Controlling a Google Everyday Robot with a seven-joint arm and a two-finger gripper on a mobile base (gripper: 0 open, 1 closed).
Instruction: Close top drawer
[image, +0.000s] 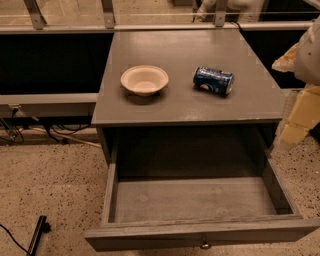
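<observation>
The top drawer (195, 200) of the grey cabinet is pulled far out toward me. It is empty inside. Its front panel (200, 232) runs along the bottom edge of the view, with a small metal knob (205, 245) at its middle. The two lower drawers are hidden under it. My gripper (295, 127) and arm hang at the right edge of the view, beside the cabinet's right side and above the drawer's right wall, pale yellow and white.
On the cabinet top (185, 102) sit a beige bowl (144, 79) and a blue soda can (213, 80) lying on its side. A railing and glass wall stand behind. A black object with a cable (36, 235) lies on the speckled floor at lower left.
</observation>
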